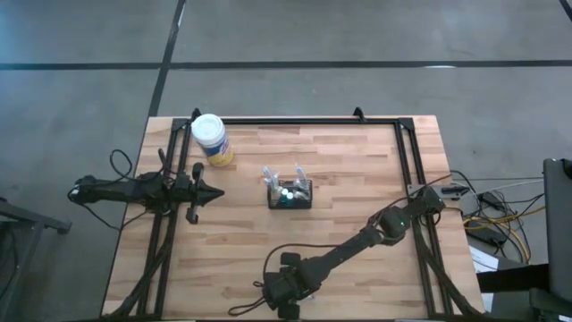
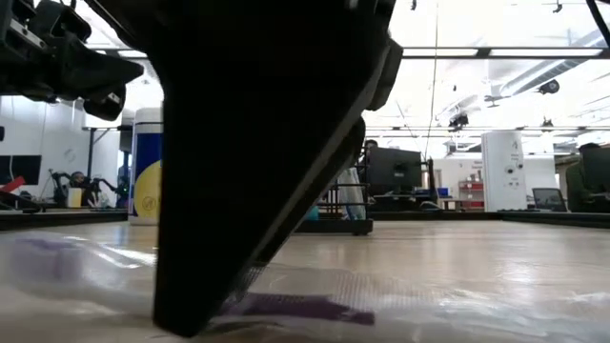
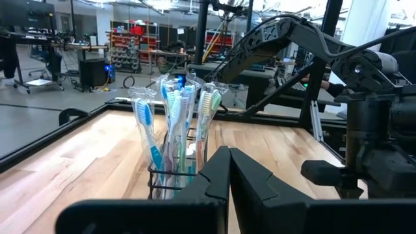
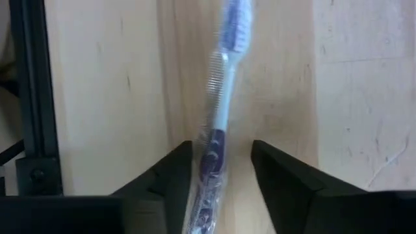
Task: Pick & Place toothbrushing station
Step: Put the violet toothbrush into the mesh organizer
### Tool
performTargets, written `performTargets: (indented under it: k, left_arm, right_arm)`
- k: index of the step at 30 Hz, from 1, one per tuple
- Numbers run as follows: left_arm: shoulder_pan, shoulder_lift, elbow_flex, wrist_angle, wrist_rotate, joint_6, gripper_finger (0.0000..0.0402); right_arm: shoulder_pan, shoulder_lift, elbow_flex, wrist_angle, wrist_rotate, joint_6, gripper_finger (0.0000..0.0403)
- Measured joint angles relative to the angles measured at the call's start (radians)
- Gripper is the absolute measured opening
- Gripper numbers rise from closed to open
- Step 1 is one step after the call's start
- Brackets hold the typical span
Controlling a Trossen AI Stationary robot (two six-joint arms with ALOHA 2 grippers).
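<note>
Toothbrushes stood in the toothbrushing station at the surface centre. Right hand was lowered at the near edge, fingers apart astride a wrapped toothbrush, not gripping. Left hand was shut, empty, by the left edge.

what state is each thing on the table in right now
caddy: upright mid-table, wrapped toothbrushes standing in it
jar: upright near the far left corner, white cap on
loose toothbrush: still in its wrapper, flat on the wood near the front edge, between the right fingers
right gripper: down at the table, fingers either side of the loose toothbrush, not yet clamped
left gripper: shut, empty, pointing at the caddy
</note>
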Motion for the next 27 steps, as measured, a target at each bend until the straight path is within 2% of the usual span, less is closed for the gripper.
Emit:
performTargets:
  k: [7,10,14,17,19,27]
  left_arm:
    - [0.000,0.000,0.000,0.000,0.000,0.000,0.0012]
    - [0.000,0.000,0.000,-0.001,0.000,0.000,0.0012]
    - [0.000,0.000,0.000,-0.001,0.000,0.000,0.0012]
    - [0.000,0.000,0.000,0.000,0.000,0.001,0.0012]
    - [0.000,0.000,0.000,-0.001,0.000,0.001,0.0012]
    - [0.000,0.000,0.000,0.000,0.000,0.000,0.0012]
  right_arm:
    - [-0.004,0.001,0.024,-0.026,0.012,-0.047,0.0049]
    - [-0.007,0.002,0.069,-0.056,0.012,-0.080,0.0021]
    - [-0.008,0.011,0.144,-0.106,0.054,-0.130,0.0020]
    - [-0.012,-0.014,0.142,-0.081,0.077,-0.178,0.0014]
    - [-0.013,-0.051,0.142,-0.082,0.115,-0.207,0.0008]
    - [-0.021,-0.210,0.145,-0.066,0.161,-0.362,0.0007]
